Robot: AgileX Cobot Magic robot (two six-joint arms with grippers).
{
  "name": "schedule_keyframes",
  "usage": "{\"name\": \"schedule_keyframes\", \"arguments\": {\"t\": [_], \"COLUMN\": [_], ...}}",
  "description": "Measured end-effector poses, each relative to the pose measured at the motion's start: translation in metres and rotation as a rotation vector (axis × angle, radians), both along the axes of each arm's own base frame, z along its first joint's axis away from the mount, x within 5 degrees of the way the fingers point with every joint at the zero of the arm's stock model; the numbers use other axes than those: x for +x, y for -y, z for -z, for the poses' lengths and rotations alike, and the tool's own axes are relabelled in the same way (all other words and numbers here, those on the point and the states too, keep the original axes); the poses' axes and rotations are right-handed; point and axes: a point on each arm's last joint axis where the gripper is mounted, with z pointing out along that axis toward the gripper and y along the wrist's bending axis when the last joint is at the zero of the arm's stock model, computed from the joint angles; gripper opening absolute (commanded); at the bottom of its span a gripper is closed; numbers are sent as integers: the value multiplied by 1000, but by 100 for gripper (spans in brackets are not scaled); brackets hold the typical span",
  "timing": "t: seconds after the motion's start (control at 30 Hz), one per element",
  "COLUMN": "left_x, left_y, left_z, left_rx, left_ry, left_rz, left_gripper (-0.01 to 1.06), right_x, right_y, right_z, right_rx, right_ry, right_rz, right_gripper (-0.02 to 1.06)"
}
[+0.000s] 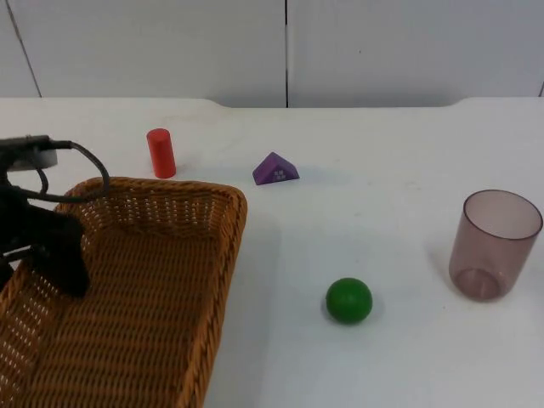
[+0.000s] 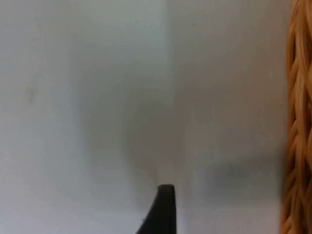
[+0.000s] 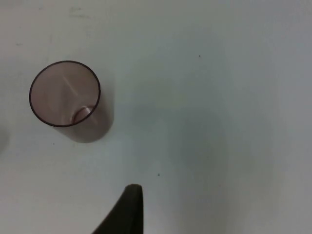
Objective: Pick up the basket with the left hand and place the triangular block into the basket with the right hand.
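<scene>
Left gripper (image 1: 47,255) over basket (image 1: 144,280) left rim, grip state cannot tell; wicker edge beside fingertip in left wrist view. Purple triangular block (image 1: 275,169) on table beyond basket, near red cylinder (image 1: 161,153). Right gripper (image 3: 129,209) above table near translucent cup (image 3: 65,93), aperture cannot tell. Green ball (image 1: 349,300) between basket and cup

White table (image 1: 382,246), grey partition wall (image 1: 170,51)

Lab: white table (image 1: 382,136), grey partition (image 1: 382,51)
</scene>
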Motion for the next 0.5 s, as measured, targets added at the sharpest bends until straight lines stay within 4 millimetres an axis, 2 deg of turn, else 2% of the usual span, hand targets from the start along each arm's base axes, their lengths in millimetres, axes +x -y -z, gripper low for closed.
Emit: {"name": "schedule_keyframes", "arguments": {"t": [0.07,0.1,0.13,0.17,0.23,0.27,0.5], "left_x": [-1,-1,-1,-2,-3,-4,-7], "left_y": [1,1,1,1,3,5,6], "left_z": [7,7,7,9,9,8,0], "left_rx": [-7,-9,-9,-13,-41,-56,-84], "left_ry": [-19,-23,-23,-31,-60,-72,-116], "left_rz": [4,5,5,4,-7,-20,-60], "left_gripper": [63,45,38,38,8,0,0], "right_x": [0,0,0,0,1,1,1], "right_y": [0,0,0,0,0,0,0], "right_z": [0,0,0,0,0,0,0], "right_rx": [0,0,0,0,0,0,0], "right_ry": [0,2,2,2,7,7,7], "right_rz": [0,0,0,0,0,0,0], "right_gripper": [105,105,105,105,105,105,105]}}
